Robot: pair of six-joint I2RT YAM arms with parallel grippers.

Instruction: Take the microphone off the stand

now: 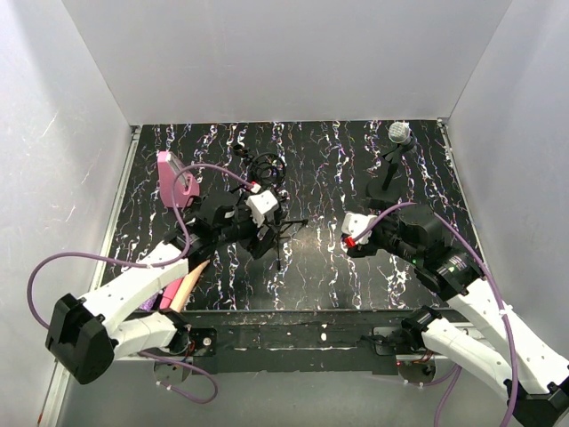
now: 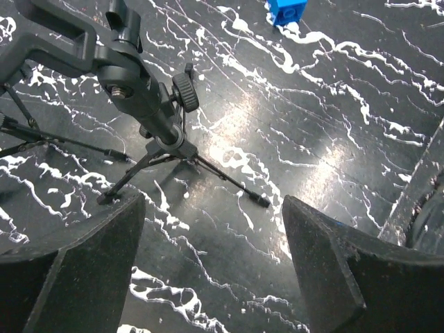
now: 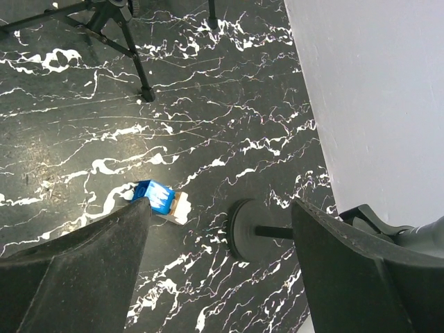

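Observation:
The microphone [image 1: 400,133], with a silver mesh head, sits tilted on top of a black stand with a round base [image 1: 387,189] at the back right of the table. In the right wrist view that round base [image 3: 244,229] and its pole lie between the fingers of my open right gripper [image 3: 218,243], which hovers above the table. In the top view the right gripper [image 1: 356,233] is in front and to the left of the stand. My left gripper [image 2: 211,236] is open and empty, right beside a black tripod stand [image 2: 149,104] with an empty clip.
A small blue box [image 3: 154,196] lies on the marbled table near the round base. The tripod's legs [image 1: 280,236] spread at mid-table. A pink object [image 1: 173,178] and a round black holder on a tripod stand at the back left. White walls close in on three sides.

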